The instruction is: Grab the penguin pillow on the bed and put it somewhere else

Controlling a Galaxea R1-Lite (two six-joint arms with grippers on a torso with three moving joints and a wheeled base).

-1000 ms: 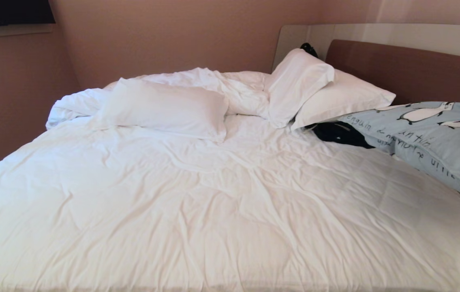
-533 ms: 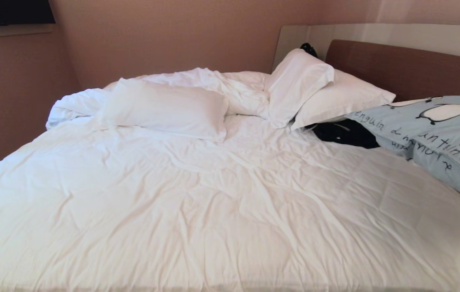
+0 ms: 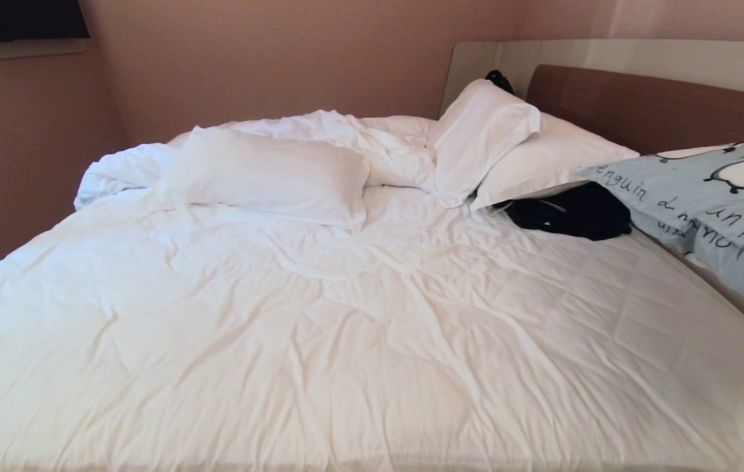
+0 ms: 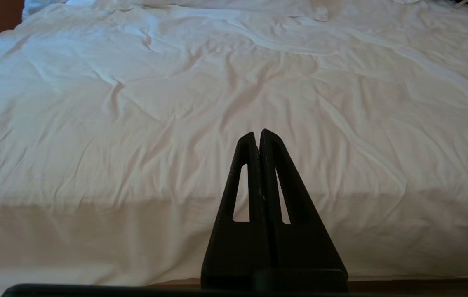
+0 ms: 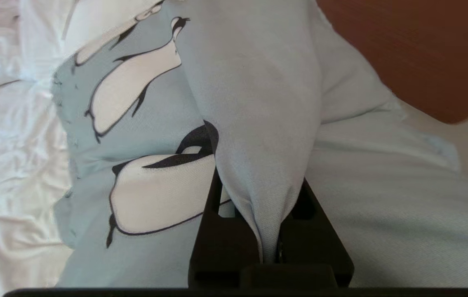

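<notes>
The penguin pillow (image 3: 706,190), light blue with penguins and dark writing, hangs lifted over the bed's (image 3: 345,328) right side by the headboard and runs out of the head view. In the right wrist view a fold of the penguin pillow (image 5: 258,103) is pinched in my right gripper (image 5: 260,189), which is shut on it, with the cloth bunched between the black fingers (image 5: 211,206). That gripper does not show in the head view. My left gripper (image 4: 257,134) hangs shut and empty over the near edge of the bed (image 4: 135,103).
One plain white pillow (image 3: 267,174) lies at the back left on the rumpled duvet. Two more (image 3: 483,137) lean near the brown headboard (image 3: 640,111). A black item (image 3: 571,211) lies on the sheet beside the lifted pillow. Walls close in behind and on the left.
The penguin pillow has risen and shifted to the right, toward the frame's edge, uncovering more of the black item. The left arm and the camera have not moved.
</notes>
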